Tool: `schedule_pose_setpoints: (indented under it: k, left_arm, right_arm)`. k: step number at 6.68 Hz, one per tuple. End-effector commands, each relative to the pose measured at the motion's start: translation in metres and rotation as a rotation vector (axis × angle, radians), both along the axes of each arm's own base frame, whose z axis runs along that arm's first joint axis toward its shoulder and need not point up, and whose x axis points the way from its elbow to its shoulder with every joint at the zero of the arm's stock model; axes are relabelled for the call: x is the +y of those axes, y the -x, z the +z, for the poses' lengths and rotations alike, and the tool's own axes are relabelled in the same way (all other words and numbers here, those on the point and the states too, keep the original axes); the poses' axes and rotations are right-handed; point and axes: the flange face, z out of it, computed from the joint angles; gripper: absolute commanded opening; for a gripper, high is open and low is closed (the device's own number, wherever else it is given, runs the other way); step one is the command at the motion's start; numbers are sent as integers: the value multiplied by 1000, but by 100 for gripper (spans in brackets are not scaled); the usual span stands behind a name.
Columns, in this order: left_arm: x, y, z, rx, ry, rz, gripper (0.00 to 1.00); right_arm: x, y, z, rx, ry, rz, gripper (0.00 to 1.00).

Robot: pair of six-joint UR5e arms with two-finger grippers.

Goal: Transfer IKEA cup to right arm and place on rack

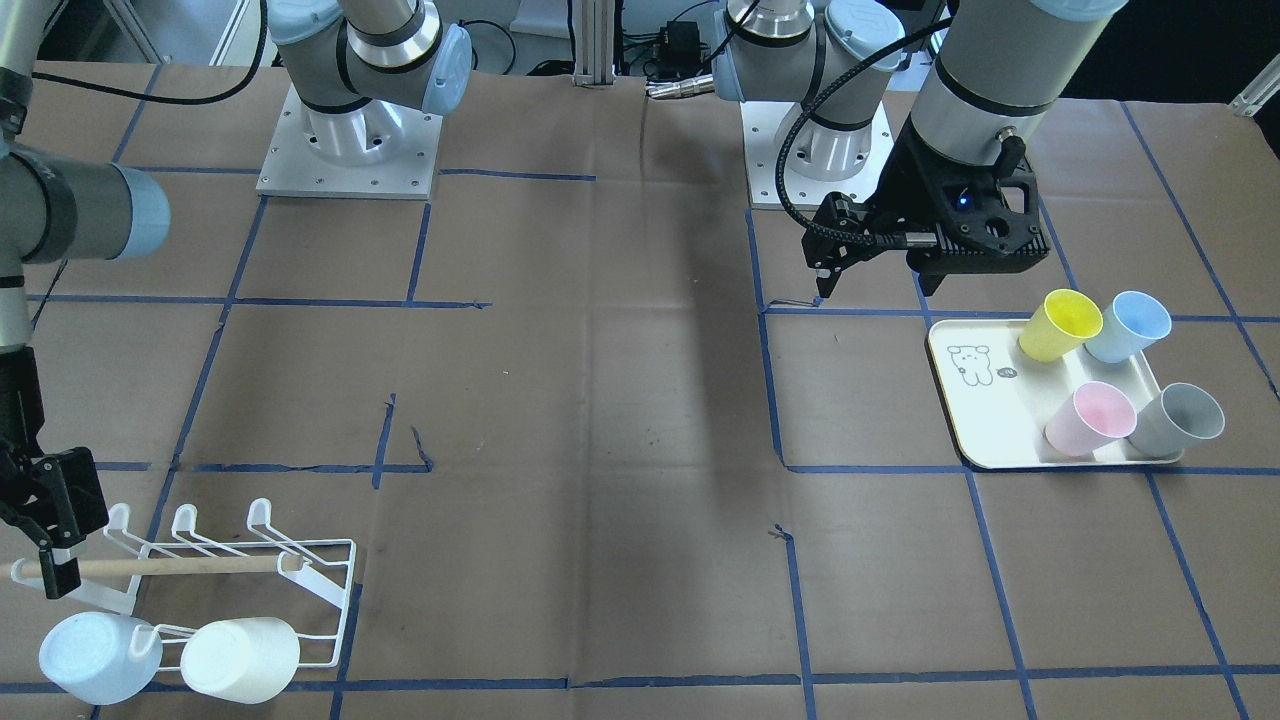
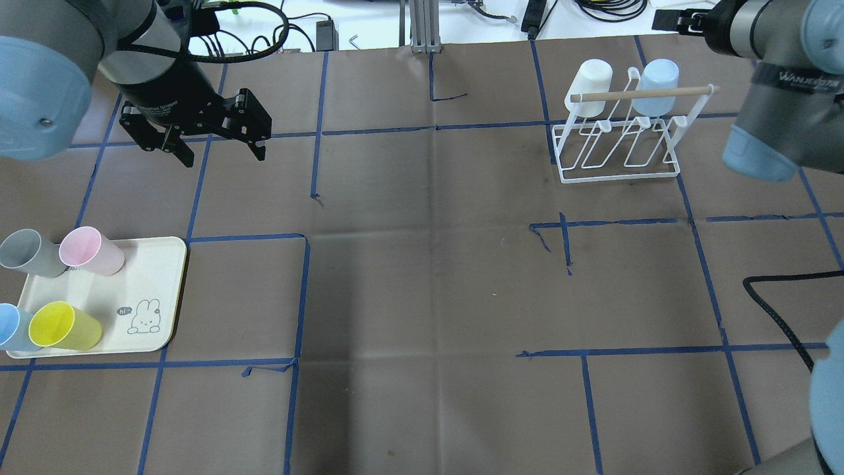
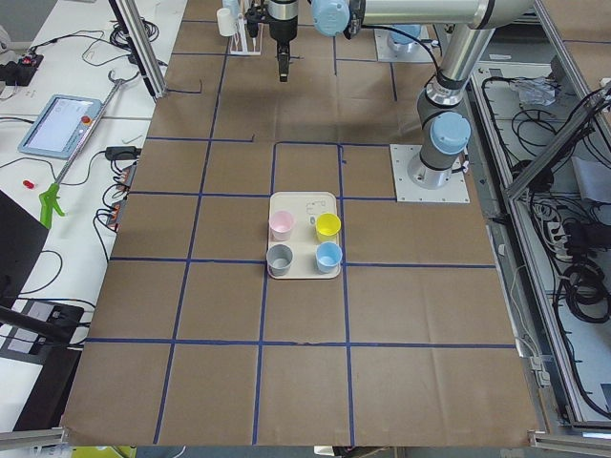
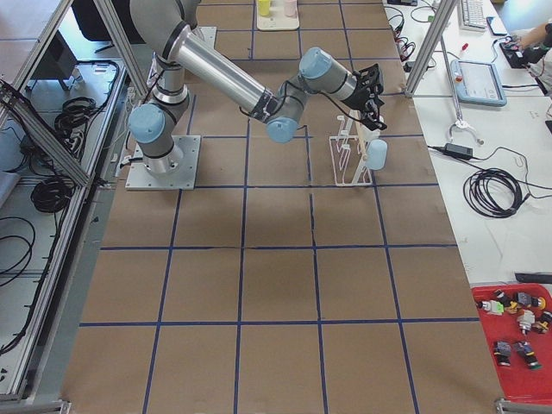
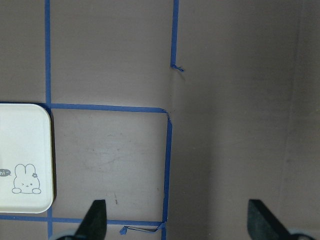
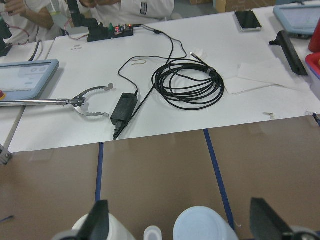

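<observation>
Four cups stand on a white tray (image 2: 155, 290): yellow (image 2: 64, 326), blue (image 2: 10, 328), pink (image 2: 91, 251) and grey (image 2: 28, 253). My left gripper (image 2: 211, 142) hangs open and empty above the table, beyond the tray; its wrist view shows wide-apart fingertips (image 5: 95, 220) over bare paper, with the tray corner (image 5: 25, 155) at the left. The white wire rack (image 2: 616, 148) with a wooden dowel (image 2: 643, 94) holds a white cup (image 2: 590, 79) and a pale-blue cup (image 2: 659, 82). My right gripper (image 1: 45, 540) is open and empty just beyond the rack, over those two cups (image 6: 205, 225).
Blue tape lines grid the brown paper table. Both arm bases (image 1: 350, 150) stand at the robot's side. Past the table's far edge lie a cable coil (image 6: 187, 85), a power adapter (image 6: 122, 107) and a tablet (image 6: 25, 80). A black cable (image 2: 778, 310) loops in at the right.
</observation>
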Motion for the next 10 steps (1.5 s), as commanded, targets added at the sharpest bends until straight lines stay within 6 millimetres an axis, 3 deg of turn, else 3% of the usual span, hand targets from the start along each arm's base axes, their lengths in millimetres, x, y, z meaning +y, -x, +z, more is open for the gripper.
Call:
schedule_pose_setpoints:
  k: [1,3,5,7,9,10]
  left_arm:
    - [-1,1,-2,3,-4,-1,99]
    - [-1,1,-2,3,-4,-3,99]
    - [-2,1,-3,1,-6,-3,99]
    - [-2,0,-3,1,-6,-3,99]
    - [-2,0,-4,1,-8,-3,99]
    - [-2,1,-3,1,-6,-4,99]
  right_arm:
    - [11,-36,26,-84,-272,46,100]
    - [43,-46,50,-91,-449,29,100]
    - [89,-73,69,-1,-660,18,100]
    - [105,-123,98,15,-744,87,100]
    - [120,-176,105,1,-787,78,100]
    - [128,-186,108,28,-786,109,100]
